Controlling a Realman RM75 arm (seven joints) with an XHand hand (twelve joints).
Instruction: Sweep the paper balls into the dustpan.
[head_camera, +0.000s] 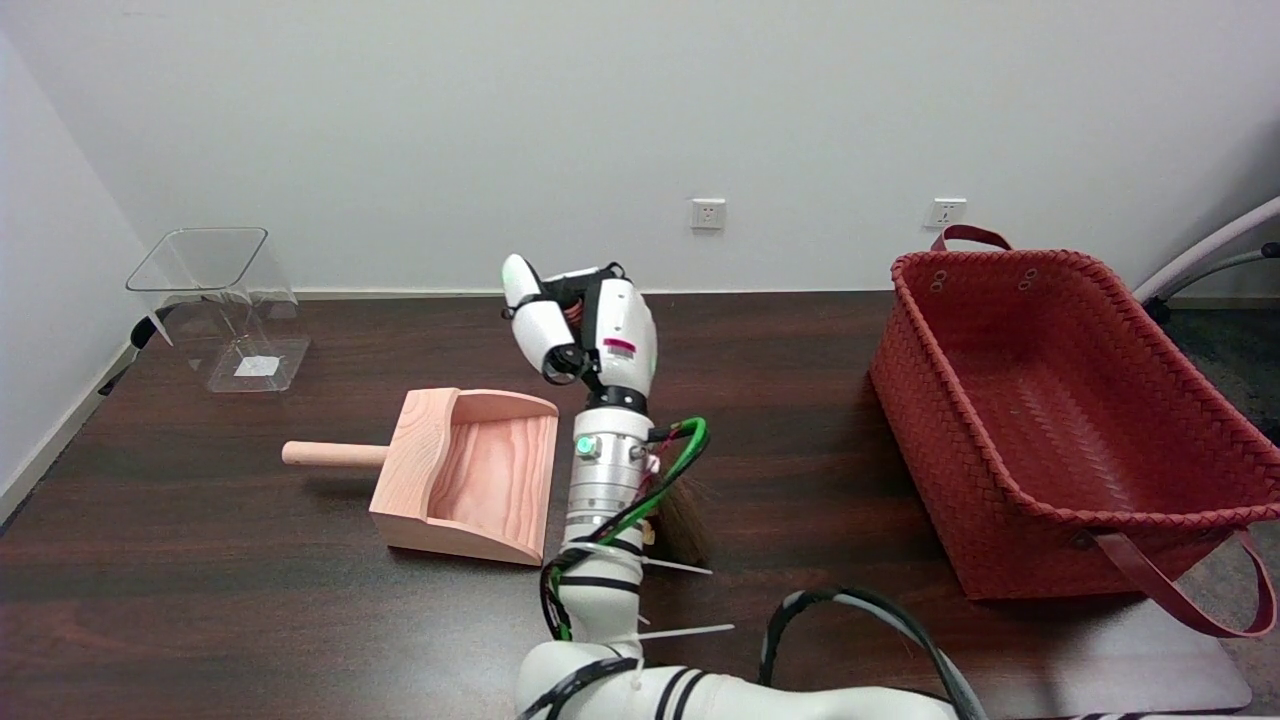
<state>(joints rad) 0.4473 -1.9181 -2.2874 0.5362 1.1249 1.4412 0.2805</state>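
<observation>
Standing on the table: one dustpan (470, 475), one basket (1060, 410).

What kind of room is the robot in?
Probably a plain office or lab room, set up for robot practice: a dark wooden table against a bare white wall with power sockets, and props laid out, such as a wooden dustpan and a red woven basket.

light: bright, even, from overhead | shadows: soft and short, under the wooden dustpan (470, 480) and beside the red basket (1060, 420) | glare: faint sheen on the dark table (200, 560), pale reflections on the clear bin (215, 305) | focus: sharp throughout, no motion blur | edges: slight bending at the corners
</observation>
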